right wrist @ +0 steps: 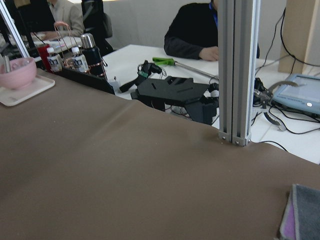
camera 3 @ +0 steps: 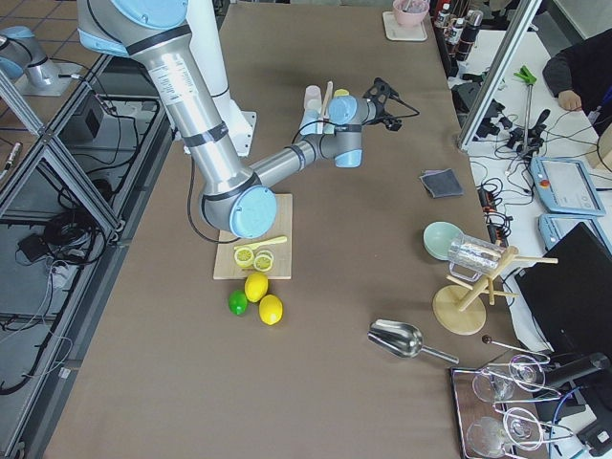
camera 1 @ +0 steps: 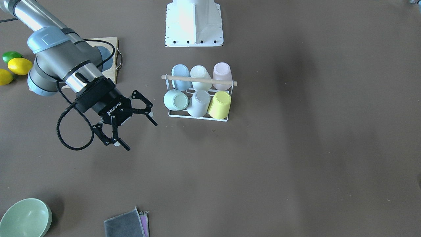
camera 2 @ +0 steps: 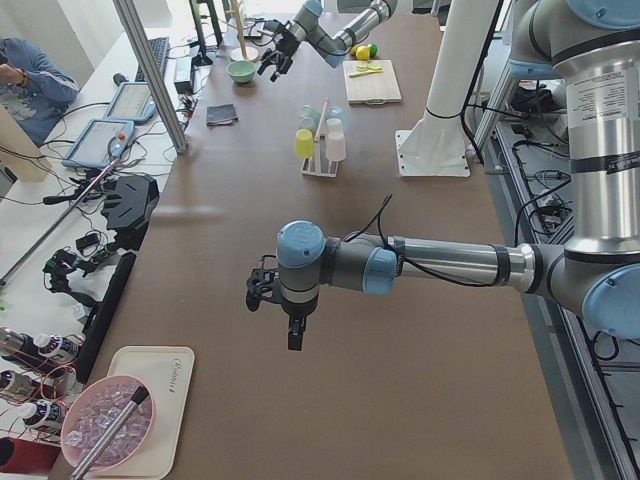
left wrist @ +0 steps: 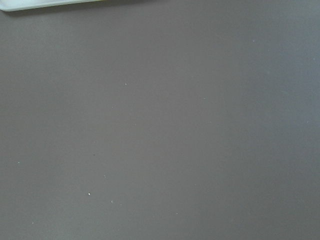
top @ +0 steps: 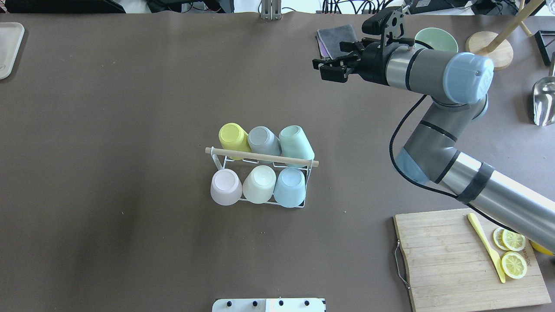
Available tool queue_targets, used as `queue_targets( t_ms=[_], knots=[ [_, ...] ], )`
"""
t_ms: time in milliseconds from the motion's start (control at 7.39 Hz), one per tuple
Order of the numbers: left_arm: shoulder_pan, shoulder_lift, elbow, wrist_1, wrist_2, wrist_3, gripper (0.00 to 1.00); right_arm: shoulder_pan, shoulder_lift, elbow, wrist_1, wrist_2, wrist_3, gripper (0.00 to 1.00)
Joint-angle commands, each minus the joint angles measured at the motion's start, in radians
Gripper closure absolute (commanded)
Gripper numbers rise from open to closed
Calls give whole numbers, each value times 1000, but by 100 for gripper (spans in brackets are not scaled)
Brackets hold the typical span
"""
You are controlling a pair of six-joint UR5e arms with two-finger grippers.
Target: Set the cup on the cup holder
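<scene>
The cup holder [top: 262, 157] stands at the centre of the overhead frame, with six cups [top: 259, 184] upside down on it in two rows of three. Brown table [top: 130, 130] shows on every side of it, and the cutting board [top: 451, 268] lies well apart at lower right. In the front-facing view the right gripper [camera 1: 140, 136] hangs left of the rack, apart from it — fingers spread wide, holding and touching nothing. The left gripper [camera 2: 265, 290] shows only from the side, over the table — I cannot tell whether its fingers are apart or together.
</scene>
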Motion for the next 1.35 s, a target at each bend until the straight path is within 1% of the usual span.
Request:
queue_targets(
  t_ms=[0,135,271,406,541,676,812,947,1082,1217],
  knots=[
    [0,0,0,1,0,0,1,23,-132,214,-321,70,13,0],
    [2,0,0,1,0,-1,1,38,-175,298,-486,70,17,0],
    [0,0,0,1,0,0,1,81,-192,406,-740,110,17,0],
    [0,0,0,1,0,-1,1,146,-182,475,-1016,188,12,0],
    [0,0,0,1,0,0,1,231,-188,483,-1207,248,-55,0],
    [0,0,0,1,0,0,1,281,-205,479,-1349,274,-203,0],
    [0,0,-2,1,-1,-1,1,331,-218,471,-1444,280,-291,0],
    [0,0,0,1,-1,0,1,360,-264,476,-1480,288,-383,0],
    [0,0,2,1,0,0,1,404,-351,473,-1474,359,-460,0],
    [2,0,2,1,2,0,1,476,-425,470,-1471,421,-573,0]
  ],
)
